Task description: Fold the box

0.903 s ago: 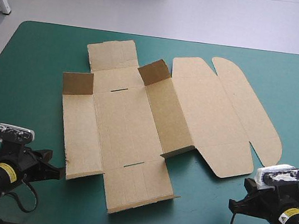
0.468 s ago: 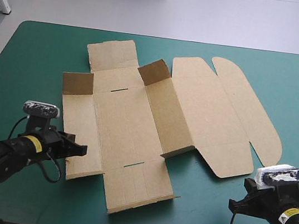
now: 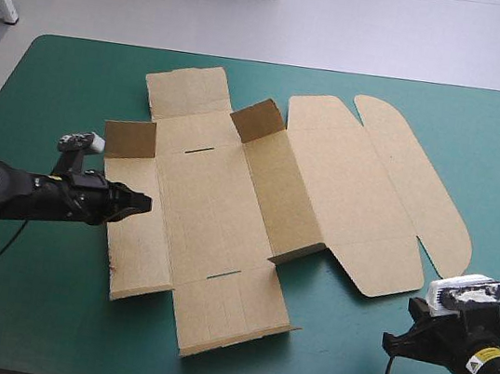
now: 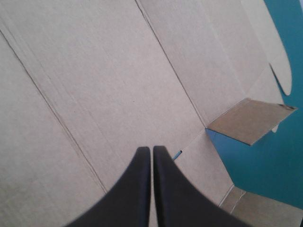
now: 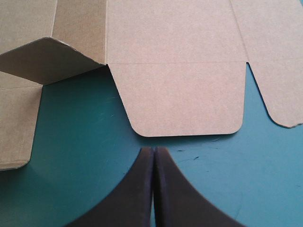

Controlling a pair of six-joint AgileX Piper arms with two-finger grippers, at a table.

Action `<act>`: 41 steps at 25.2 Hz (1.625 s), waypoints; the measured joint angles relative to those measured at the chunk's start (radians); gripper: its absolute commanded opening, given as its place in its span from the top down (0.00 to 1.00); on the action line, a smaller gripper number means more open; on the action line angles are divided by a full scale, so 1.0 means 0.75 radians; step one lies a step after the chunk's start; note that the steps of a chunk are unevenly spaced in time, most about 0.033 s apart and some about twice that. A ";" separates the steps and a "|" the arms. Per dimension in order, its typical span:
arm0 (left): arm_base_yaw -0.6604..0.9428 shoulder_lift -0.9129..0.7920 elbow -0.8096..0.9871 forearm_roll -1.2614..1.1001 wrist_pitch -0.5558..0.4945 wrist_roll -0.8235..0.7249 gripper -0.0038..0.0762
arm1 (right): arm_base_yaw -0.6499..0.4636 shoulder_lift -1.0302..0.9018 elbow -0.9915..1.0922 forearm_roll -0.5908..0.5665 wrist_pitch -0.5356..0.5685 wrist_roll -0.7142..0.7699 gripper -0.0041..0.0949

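Two grippers, each pressed shut and empty, flank the brown box (image 3: 229, 203), spread nearly flat on the teal-green cover (image 3: 44, 307) with its long axis running side to side. The left gripper (image 3: 143, 199) is nearer, its tip over the box's left side panel (image 3: 141, 255) and pointing inward across it. The right gripper (image 3: 387, 340) hangs off the box, short of its near right flap (image 3: 379, 267).

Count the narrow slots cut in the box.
2 in the box: one slot toward the middle panel's far end, the other slot toward its near end. None seems hidden.
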 measured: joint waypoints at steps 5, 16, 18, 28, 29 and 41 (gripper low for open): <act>0.326 0.033 -0.001 -0.117 0.152 0.152 0.56 | 0.000 0.000 0.000 -0.001 0.002 0.000 0.98; 0.409 0.091 0.014 0.076 0.162 0.086 0.40 | 0.000 0.001 0.000 0.000 0.006 0.004 0.98; 0.419 0.128 0.043 0.088 0.154 0.084 0.40 | 0.000 0.001 0.000 0.000 0.004 0.004 0.98; 0.489 0.338 0.114 -0.017 0.151 0.264 0.40 | 0.000 0.001 0.000 -0.001 0.004 0.004 0.98; 0.489 0.354 0.117 -0.017 0.152 0.274 0.40 | 0.000 0.001 0.000 -0.002 0.004 0.004 0.98; 0.489 0.540 0.121 -0.067 0.152 0.371 0.40 | 0.000 0.001 0.000 -0.003 -0.001 0.004 0.98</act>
